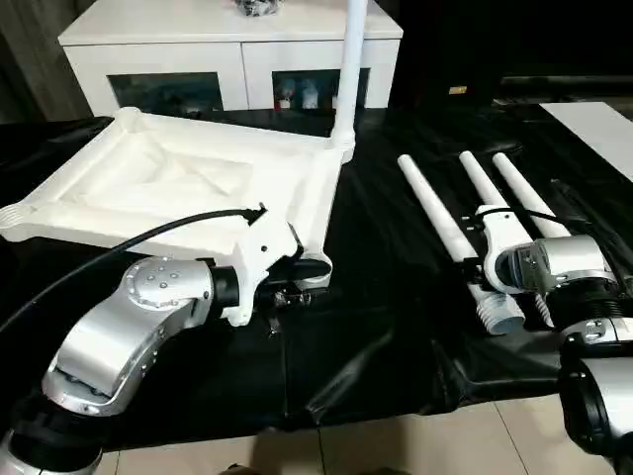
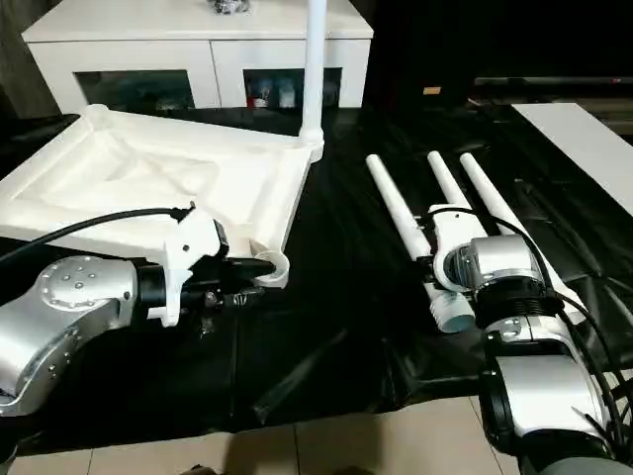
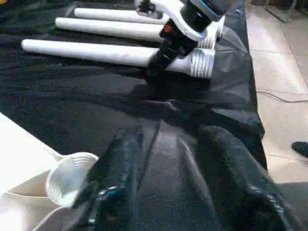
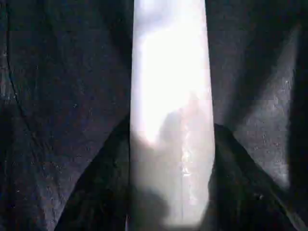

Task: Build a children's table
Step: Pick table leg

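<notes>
The right pincer (image 3: 156,65) straddles a long white tapered plastic leg (image 2: 401,213), grip uncertain, seemingly to lift it; the left pincer (image 2: 232,272) stands apart.

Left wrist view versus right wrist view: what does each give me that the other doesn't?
Left wrist alone: the tabletop's near corner socket, three loose legs lying side by side, the right gripper down on the nearest one, and tiled floor. Right wrist alone: its own dark fingers flanking that leg. Shared: that leg and the black sheet.
</notes>
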### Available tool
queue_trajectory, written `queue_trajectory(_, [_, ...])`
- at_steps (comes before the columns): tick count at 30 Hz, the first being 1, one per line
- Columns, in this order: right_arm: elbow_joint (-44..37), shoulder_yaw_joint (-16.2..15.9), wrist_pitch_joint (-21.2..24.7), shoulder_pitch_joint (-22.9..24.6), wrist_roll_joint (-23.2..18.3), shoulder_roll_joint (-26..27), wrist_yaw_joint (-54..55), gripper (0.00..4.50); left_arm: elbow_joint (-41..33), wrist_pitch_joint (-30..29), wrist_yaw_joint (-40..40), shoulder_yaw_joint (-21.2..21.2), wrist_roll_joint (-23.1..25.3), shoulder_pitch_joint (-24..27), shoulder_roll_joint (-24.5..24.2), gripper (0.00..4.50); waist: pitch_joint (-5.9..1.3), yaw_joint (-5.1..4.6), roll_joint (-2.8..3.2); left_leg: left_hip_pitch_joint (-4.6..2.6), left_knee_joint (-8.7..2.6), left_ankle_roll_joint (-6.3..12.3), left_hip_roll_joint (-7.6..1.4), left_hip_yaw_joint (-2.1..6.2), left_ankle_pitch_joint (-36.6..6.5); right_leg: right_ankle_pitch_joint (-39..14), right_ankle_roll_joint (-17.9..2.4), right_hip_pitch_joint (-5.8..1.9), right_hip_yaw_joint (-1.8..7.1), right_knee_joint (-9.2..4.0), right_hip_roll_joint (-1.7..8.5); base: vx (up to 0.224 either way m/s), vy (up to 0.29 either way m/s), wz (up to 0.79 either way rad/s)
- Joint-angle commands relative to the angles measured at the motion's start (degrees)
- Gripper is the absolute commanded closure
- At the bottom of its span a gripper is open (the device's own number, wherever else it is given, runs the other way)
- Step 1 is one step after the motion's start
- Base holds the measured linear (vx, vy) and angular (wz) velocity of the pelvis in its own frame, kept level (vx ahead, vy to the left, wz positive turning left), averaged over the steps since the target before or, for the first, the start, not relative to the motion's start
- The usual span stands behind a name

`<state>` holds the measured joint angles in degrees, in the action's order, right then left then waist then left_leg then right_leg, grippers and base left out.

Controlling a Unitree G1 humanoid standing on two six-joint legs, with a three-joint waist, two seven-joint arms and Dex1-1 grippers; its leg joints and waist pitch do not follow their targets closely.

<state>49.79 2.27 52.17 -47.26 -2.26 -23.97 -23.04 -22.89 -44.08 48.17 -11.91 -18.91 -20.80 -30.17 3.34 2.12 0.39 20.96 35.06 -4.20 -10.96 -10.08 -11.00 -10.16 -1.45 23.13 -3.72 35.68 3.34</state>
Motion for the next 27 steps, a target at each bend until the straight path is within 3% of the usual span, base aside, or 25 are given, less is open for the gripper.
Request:
queue_trajectory(1, [1.4, 2.2, 0.7, 0.4, -1.5, -0.4, 1.0, 2.64, -1.1, -0.3, -0.5, 0.8, -0.2, -1.0, -0.1, 2.06, -3.79, 0.06, 0.01, -0.48, -3.59, -1.21, -1.54, 0.38, -10.7, -14.3, -11.8, -2.90, 2.67, -4.37, 3.77, 0.000, 0.000, 0.00])
queue_trajectory(2, [1.3, 3.8, 0.7, 0.5, -2.5, -0.4, 1.7, 2.66, -0.8, -0.2, -0.8, 1.1, -0.2, -1.0, 0.0, 1.92, -3.83, 0.06, -0.04, -0.55, -3.55, -1.22, -1.52, 0.36, -11.0, -14.7, -11.6, -2.89, 2.69, -4.38, 3.78, 0.000, 0.000, 0.00])
queue_trajectory(4, [1.3, 3.8, 0.7, 0.5, -2.5, -0.4, 1.7, 2.67, -0.8, -0.2, -0.8, 1.1, -0.2, -1.0, 0.0, 1.80, -3.87, 0.10, -0.04, -0.53, -3.54, -1.25, -1.50, 0.38, -10.8, -14.6, -11.5, -2.88, 2.67, -4.35, 3.75, 0.000, 0.000, 0.00])
queue_trajectory(5, [-0.8, 6.5, 0.3, 1.0, -4.2, -0.6, 2.3, 2.67, 0.2, 0.1, -2.7, 1.9, 0.1, -1.7, 1.0, 1.76, -3.83, 0.03, -0.12, -0.41, -3.52, -1.18, -1.44, 0.31, -10.8, -14.6, -11.1, -2.95, 2.73, -4.43, 3.70, 0.000, 0.000, 0.00])
queue_trajectory(9, [-8.1, 11.0, -1.2, 2.5, -7.5, -0.3, 1.7, 2.67, 3.1, -1.3, -8.1, 5.4, -0.4, -4.1, 4.7, 1.41, -4.01, 0.20, -0.11, -0.34, -3.44, -0.79, -1.38, 0.43, -9.6, -13.2, -11.1, -3.12, 2.60, -4.24, 3.63, 0.000, 0.000, 0.00])
queue_trajectory(13, [-20.9, 16.6, -8.1, 5.8, -13.9, 2.0, -1.4, 2.67, 6.5, -5.2, -15.0, 12.0, -4.0, -8.3, 11.5, 1.10, -4.12, 0.62, -0.27, -0.33, -3.31, 0.29, -1.40, 0.21, -8.6, -12.1, -10.3, -3.23, 2.73, -4.41, 3.71, 0.000, 0.000, 0.00])
queue_trajectory(14, [-24.6, 18.3, -10.6, 7.0, -16.7, 3.2, -3.6, 2.67, 7.0, -7.0, -16.2, 14.0, -6.1, -9.4, 13.6, 0.97, -4.20, 0.45, -0.43, 0.06, -3.48, 0.80, -1.41, 0.55, -7.7, -11.5, -10.7, -3.51, 2.51, -4.09, 3.74, 0.000, 0.000, 0.00])
queue_trajectory(15, [-28.7, 20.0, -11.4, 8.4, -20.8, 4.8, -7.2, 2.67, 7.8, -9.6, -17.0, 16.0, -9.2, -10.8, 15.9, 0.97, -4.17, 0.57, -0.22, -0.06, -3.38, 1.13, -1.27, 0.31, -7.9, -11.8, -10.6, -3.36, 2.56, -4.31, 3.74, 0.000, 0.000, 0.00])
queue_trajectory(16, [-30.7, 20.7, -11.6, 9.0, -22.7, 5.5, -8.9, 2.67, 8.2, -10.8, -17.4, 17.0, -10.7, -11.4, 17.0, 0.90, -4.25, 0.76, -0.43, -0.28, -3.21, 2.06, -1.39, 0.25, -7.8, -10.8, -11.0, -3.29, 2.73, -4.33, 3.84, 0.000, 0.000, 0.00])
queue_trajectory(17, [-35.0, 21.6, -11.0, 10.7, -26.7, 6.8, -12.8, 2.67, 9.3, -12.3, -17.9, 18.1, -13.2, -12.7, 18.9, 0.90, -4.20, 0.79, -0.34, 0.04, -3.35, 2.90, -1.29, 0.32, -7.1, -10.5, -11.4, -3.37, 2.51, -4.35, 3.64, 0.000, 0.000, 0.00])
queue_trajectory(20, [-39.6, 21.5, -9.2, 12.7, -30.8, 8.2, -16.6, 2.67, 10.9, -13.6, -18.6, 19.3, -15.8, -14.6, 21.4, 0.62, -4.22, 1.01, -0.30, -0.06, -3.25, 3.98, -1.30, 0.24, -6.6, -9.7, -11.7, -3.31, 2.56, -4.41, 3.51, 0.000, 0.000, 0.00])
queue_trajectory(21, [-44.0, 20.8, -7.5, 14.2, -34.6, 9.8, -19.2, 2.68, 13.0, -13.9, -19.8, 20.7, -17.6, -17.1, 24.4, 0.59, -4.30, 1.62, -0.23, -0.30, -3.34, 4.48, -1.55, 0.41, -6.2, -10.0, -12.0, -3.15, 2.45, -4.54, 3.67, 0.000, 0.000, 0.00])
queue_trajectory(23, [-47.8, 19.5, -5.5, 15.3, -38.0, 11.1, -20.9, 2.68, 14.9, -14.3, -20.9, 22.1, -18.8, -19.7, 26.8, 0.25, -4.21, 1.80, -0.12, -0.36, -3.46, 4.12, -1.57, 0.47, -6.8, -11.4, -11.9, -3.16, 2.37, -4.86, 3.74, 0.000, 0.000, 0.00])
queue_trajectory(27, [-51.3, 16.0, -3.1, 16.4, -40.8, 11.6, -23.2, 2.68, 16.4, -15.6, -20.9, 23.8, -23.4, -23.5, 29.5, 0.12, -4.01, 1.97, -0.26, -0.26, -3.63, 3.09, -1.49, 0.60, -7.7, -14.9, -10.4, -3.23, 2.34, -5.21, 3.95, 0.000, 0.000, 0.00])
